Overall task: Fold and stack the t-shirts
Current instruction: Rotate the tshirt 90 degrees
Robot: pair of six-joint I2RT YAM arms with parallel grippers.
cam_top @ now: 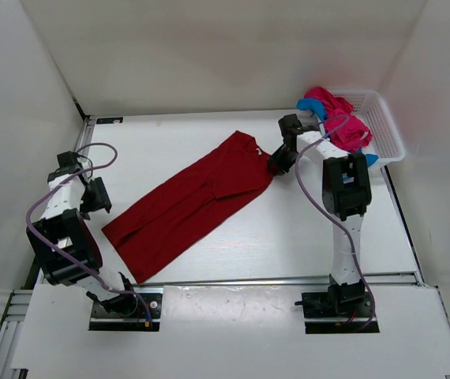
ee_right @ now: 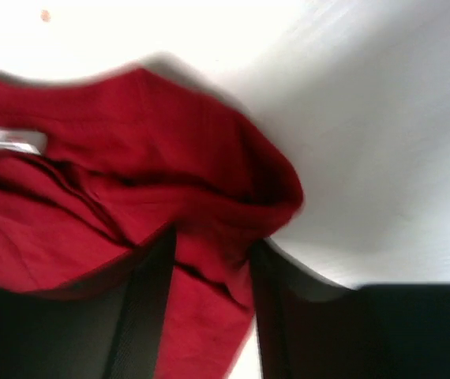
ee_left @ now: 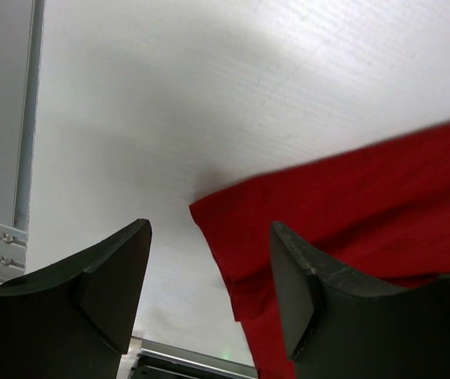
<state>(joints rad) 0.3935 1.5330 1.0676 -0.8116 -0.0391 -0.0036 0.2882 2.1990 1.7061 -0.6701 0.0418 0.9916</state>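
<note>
Left pincer (ee_left: 209, 246) gapes empty over the smooth white bench (cam_top: 304, 229), by a corner of the dark red shirt (cam_top: 193, 201). Right pincer (ee_right: 211, 253), mostly closed, straddles its rumpled collar. Only overhead shows the pink shirt (cam_top: 343, 125) and blue shirt (cam_top: 312, 104) heaped in a mesh basket (cam_top: 388, 130).

Far right corner first: a white mesh basket (cam_top: 388, 133) sits on the white table (cam_top: 178, 138), turned at a slight angle, close to the right wall (cam_top: 438, 95). Plain white walls all round. Along the table's near edge runs a metal rail (cam_top: 233, 280), and just in front of it, a white board (cam_top: 233, 335). Left wrist view now: a dark red shirt on the table and a side rail (ee_left: 4, 118) down its left edge. Right wrist view: table glaring white, slightly blurred.
</note>
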